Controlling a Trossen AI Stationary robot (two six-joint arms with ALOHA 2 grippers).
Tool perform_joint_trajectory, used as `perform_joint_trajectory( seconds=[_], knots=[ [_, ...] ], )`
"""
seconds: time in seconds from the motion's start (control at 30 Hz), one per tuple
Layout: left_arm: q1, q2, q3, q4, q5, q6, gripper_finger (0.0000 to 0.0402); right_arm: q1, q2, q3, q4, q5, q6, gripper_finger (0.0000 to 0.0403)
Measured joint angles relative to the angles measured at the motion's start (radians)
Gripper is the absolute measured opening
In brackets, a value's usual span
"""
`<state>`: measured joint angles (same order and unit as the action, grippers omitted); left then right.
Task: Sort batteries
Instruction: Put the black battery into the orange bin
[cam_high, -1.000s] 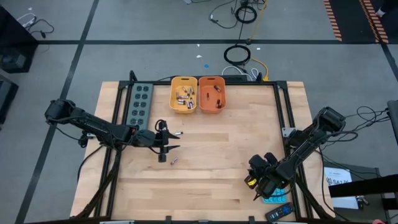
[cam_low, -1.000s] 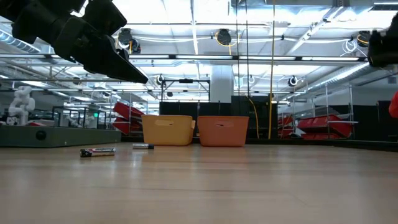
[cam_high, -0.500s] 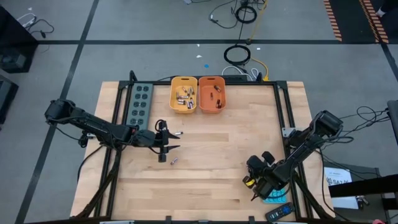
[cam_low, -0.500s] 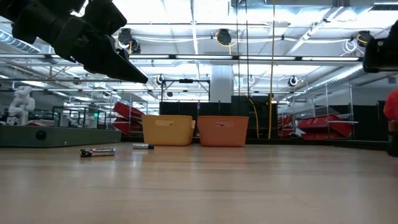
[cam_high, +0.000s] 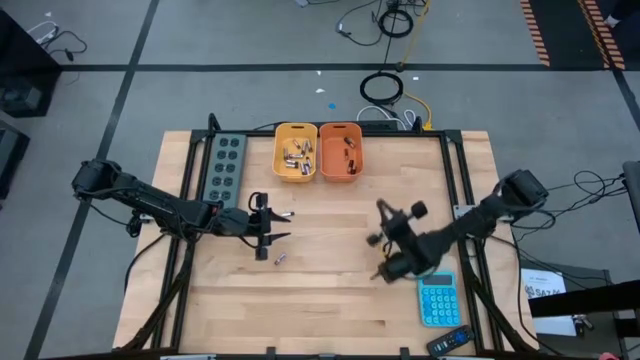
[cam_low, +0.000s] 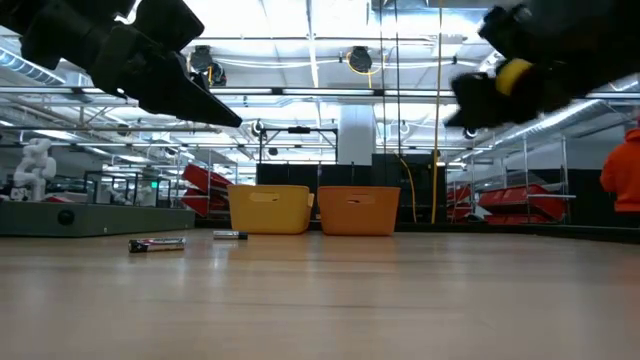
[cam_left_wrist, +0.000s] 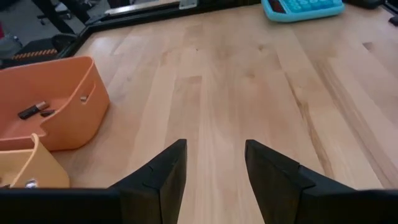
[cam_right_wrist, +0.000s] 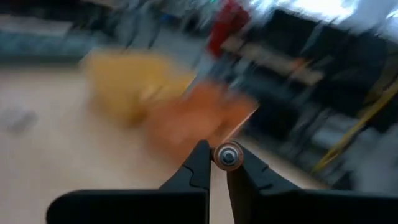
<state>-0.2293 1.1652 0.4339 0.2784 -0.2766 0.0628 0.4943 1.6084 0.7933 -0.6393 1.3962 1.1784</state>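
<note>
Two loose batteries lie on their sides on the wooden table: one (cam_high: 288, 214) (cam_low: 230, 235) and one (cam_high: 279, 259) (cam_low: 157, 244). Several more lie in the yellow bin (cam_high: 296, 152), a few in the orange bin (cam_high: 340, 152) (cam_left_wrist: 34, 111). My left gripper (cam_high: 268, 228) (cam_left_wrist: 214, 168) hovers open above the table between the two loose batteries. My right gripper (cam_high: 385, 235) (cam_right_wrist: 219, 163) is raised over the table's middle right, shut on a small copper-rimmed battery (cam_right_wrist: 228, 156). My right gripper pinches the battery between its two fingertips (cam_right_wrist: 200, 163). Only the battery's round metal end (cam_right_wrist: 228, 155) shows, facing back toward the wrist. The fingers point roughly level toward the bins at the far side. The battery is lifted clear of the table.
A blue calculator (cam_high: 436, 299) (cam_left_wrist: 301, 6) lies near the table's near right corner, a dark remote (cam_high: 448, 343) in front of it. A grey tray with round holes (cam_high: 224, 165) sits left of the yellow bin. Bare wood stretches between the grippers.
My right arm has swung fast from over the near right corner up and toward the table's middle and far side, turning to face the bins; it shows blurred. The blue calculator it covered is now in plain view.
</note>
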Motion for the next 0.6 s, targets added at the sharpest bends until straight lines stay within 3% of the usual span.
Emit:
perform_joint_trajectory(
  seconds=[0.13, 0.33, 0.5, 0.6],
  knots=[
    [0.001, 0.0, 0.0, 0.015, -0.022, 0.031, 0.0173, -0.13, -0.059, 0.0, 0.02, 0.172, -0.117, 0.0012],
    [0.001, 0.0, 0.0, 0.078, -0.089, 0.095, 0.0173, -0.326, -0.181, 0.0, 0.037, 0.158, -0.266, 0.0012],
    [0.001, 0.0, 0.0, 0.106, -0.099, 0.103, 0.0173, -0.405, -0.282, 0.0, 0.216, 0.006, -0.569, 0.0012],
    [0.001, 0.0, 0.0, 0.106, -0.099, 0.111, 0.0173, -0.454, -0.324, 0.0, 0.477, -0.218, -0.907, 0.0012]
  ],
)
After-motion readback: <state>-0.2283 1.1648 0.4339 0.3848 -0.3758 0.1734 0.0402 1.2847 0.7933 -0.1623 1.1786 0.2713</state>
